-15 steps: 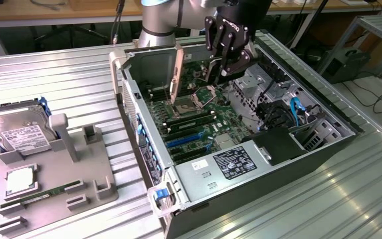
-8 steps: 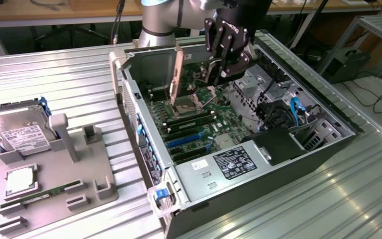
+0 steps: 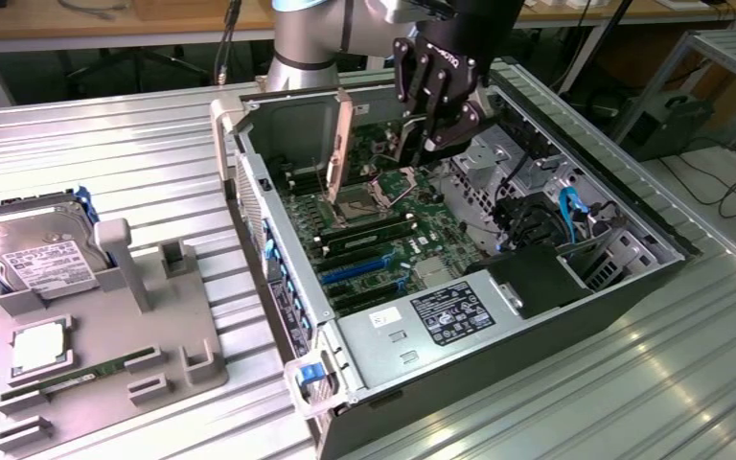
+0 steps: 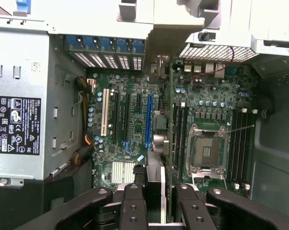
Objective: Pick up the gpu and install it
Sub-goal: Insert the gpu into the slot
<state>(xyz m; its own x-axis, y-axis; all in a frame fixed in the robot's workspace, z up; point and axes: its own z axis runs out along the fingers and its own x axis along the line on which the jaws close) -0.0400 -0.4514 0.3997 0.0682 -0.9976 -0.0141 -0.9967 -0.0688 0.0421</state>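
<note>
In the wrist view the gpu appears edge-on as a thin dark card between my fingers, its silver bracket end toward the case's slot wall. My gripper is shut on the gpu and holds it above the motherboard, in line with the gap beside the blue slot. From the exterior view my gripper hangs inside the open computer case, over the board's rear half.
A silver power supply fills the case's near end, and cables lie at the exterior view's right. The CPU socket sits beside the card. A grey holder outside the case carries a hard drive and a memory stick.
</note>
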